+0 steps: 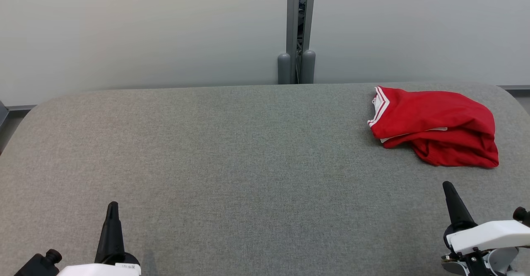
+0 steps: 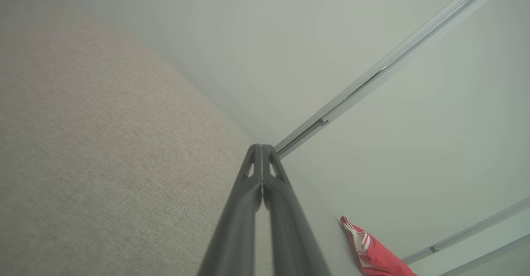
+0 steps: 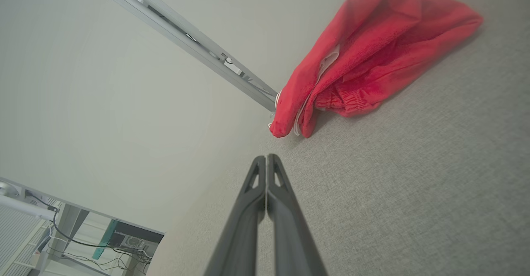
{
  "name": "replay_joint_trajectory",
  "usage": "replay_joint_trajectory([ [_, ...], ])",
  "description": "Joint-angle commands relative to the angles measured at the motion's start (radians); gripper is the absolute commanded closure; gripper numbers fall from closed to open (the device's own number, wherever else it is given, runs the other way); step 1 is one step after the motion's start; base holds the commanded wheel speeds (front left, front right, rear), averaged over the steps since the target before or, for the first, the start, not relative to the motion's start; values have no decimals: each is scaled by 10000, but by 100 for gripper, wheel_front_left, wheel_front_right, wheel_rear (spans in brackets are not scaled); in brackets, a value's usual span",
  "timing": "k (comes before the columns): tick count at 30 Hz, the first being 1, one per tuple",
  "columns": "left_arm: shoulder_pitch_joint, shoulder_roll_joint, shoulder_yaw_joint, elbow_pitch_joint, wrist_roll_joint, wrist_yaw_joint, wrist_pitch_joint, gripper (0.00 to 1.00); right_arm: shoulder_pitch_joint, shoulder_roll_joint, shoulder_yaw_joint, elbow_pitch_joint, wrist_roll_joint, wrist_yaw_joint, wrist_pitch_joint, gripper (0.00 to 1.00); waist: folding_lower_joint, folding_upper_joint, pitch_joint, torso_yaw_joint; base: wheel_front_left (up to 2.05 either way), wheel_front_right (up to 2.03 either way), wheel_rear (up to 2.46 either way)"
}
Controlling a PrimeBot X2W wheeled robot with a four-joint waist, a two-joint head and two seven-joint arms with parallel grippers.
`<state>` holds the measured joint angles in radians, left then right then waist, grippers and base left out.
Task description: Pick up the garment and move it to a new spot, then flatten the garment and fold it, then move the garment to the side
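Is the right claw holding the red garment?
No, the right claw is shut and empty, apart from the red garment lying on the table.

Head view: high, facing forward and down across table (image 1: 248, 164) to wall (image 1: 124, 27). Wrist views: low, close above table, tilted, each sighting along own fingers (image 2: 240, 218) toward wall. All three share garment (image 1: 439, 122) at table's far right corner

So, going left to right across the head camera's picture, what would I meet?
Left hand, grey post at the wall, red garment; the right hand overlaps the garment sideways, so it's left out.
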<state>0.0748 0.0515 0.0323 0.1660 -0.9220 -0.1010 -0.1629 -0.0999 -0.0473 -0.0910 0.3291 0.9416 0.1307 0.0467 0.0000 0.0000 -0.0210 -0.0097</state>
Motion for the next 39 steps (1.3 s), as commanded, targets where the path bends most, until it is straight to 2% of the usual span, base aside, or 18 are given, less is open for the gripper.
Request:
replay_joint_trajectory([
  [1, -277, 55, -10, -142, -347, -72, 30, 100, -288, -61, -108, -115, 334, 1, 133, 100, 0, 0, 6, 3, 0, 0, 0],
  [39, -678, 25, -262, -206, -4273, -220, 471, 100, -654, -59, -907, -76, 3898, 2, 1620, 100, 0, 0, 153, 54, 0, 0, 0],
])
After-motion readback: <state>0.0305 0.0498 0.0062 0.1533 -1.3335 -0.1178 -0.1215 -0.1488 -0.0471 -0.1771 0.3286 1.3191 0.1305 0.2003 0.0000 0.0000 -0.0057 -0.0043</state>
